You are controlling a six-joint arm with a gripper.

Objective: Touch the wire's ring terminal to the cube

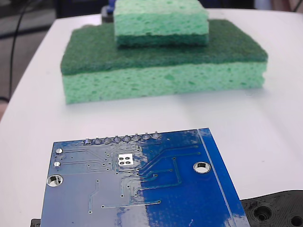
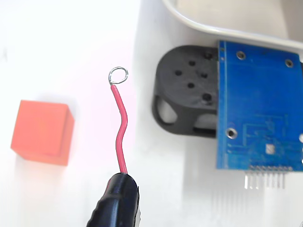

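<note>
1. Ring (image 2: 118, 75) sits at the tip of the red wire (image 2: 120, 127), which rises in a slight S-curve from the black sleeve (image 2: 116, 201) at the bottom of the wrist view. The ring hangs over bare white bench (image 2: 61, 42), touching nothing.
2. Cube (image 2: 42, 132), orange, rests on the bench to the left of the wire in the wrist view, lower in the picture than the ring and clearly apart from it. The fixed view shows neither cube nor wire.
3. Pincer fingers are not visible in either view, so I cannot tell whether they are spread or pinching the sleeve; the wire's steady pose suggests it is held somewhere out of sight.
4. The step in hand looks like the approach: carry the ring leftward and down in the picture toward the cube's near top edge, watching the gap in the wrist view.
5. Move slowly at the end. The wire is thin and bent, so it will likely flex on contact; a light touch is enough, and a hard push could shove the cube.
6. Keep clear of the black mount (image 2: 187, 90) and blue board (image 2: 262, 104) on the right.
</note>
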